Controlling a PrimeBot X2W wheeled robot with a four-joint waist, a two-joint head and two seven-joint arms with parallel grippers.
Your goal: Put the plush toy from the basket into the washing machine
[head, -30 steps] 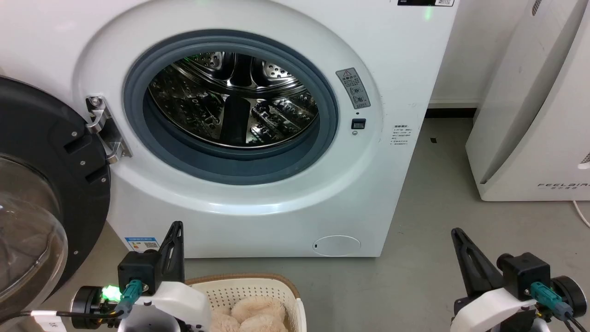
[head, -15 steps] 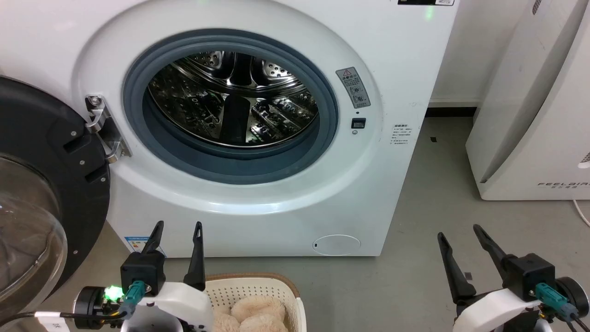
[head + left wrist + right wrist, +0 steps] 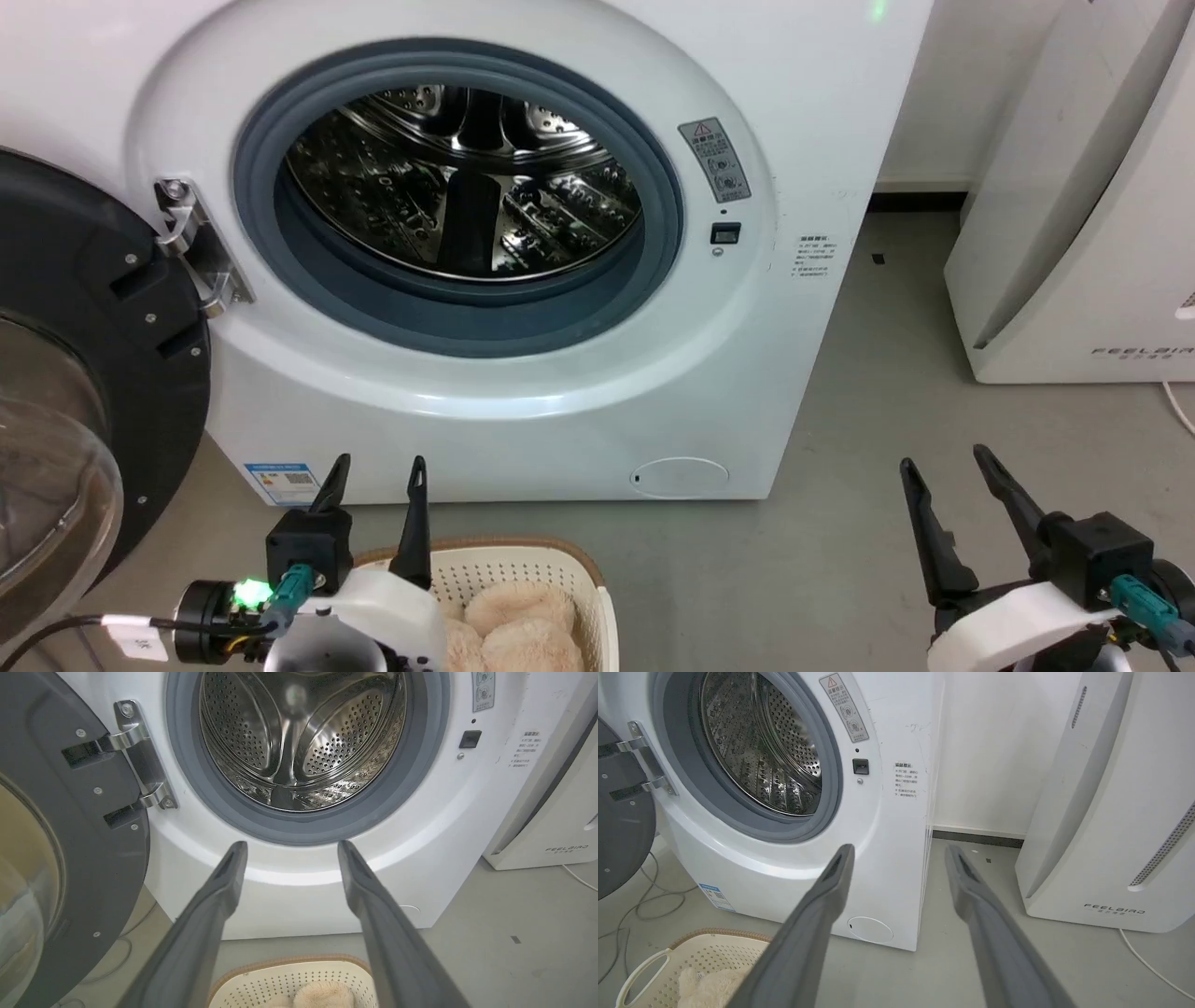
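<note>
1. Sitting low in the cream-white perforated plastic basket [image 3: 509,571] with the brown braided-look rim, the fluffy cream-beige plush toy [image 3: 512,623] rests on the floor just in front of the big white front-loading washing machine [image 3: 523,415]. Nothing has hold of it.
2. The left gripper [image 3: 381,463] has its two long dark fingers spread apart and empty. They point up at the washer's front, over the basket's left rim.
3. The right gripper [image 3: 943,457] is likewise spread and empty, well apart from the basket over the bare grey floor [image 3: 840,569].
4. From the left gripper the toy lies below and a little to its right, nearer the robot than the fingertips. The left arm is plainly the closer one. I'd say it must tip its fingers downward and draw back to get over the pile.
5. I cannot tell the toy's long axis, because its lumps are cut off low in the head view.
6. The black-rimmed glass door [image 3: 140,308] stands swung open to the left, leaving the shiny perforated steel drum [image 3: 467,187] exposed.
</note>
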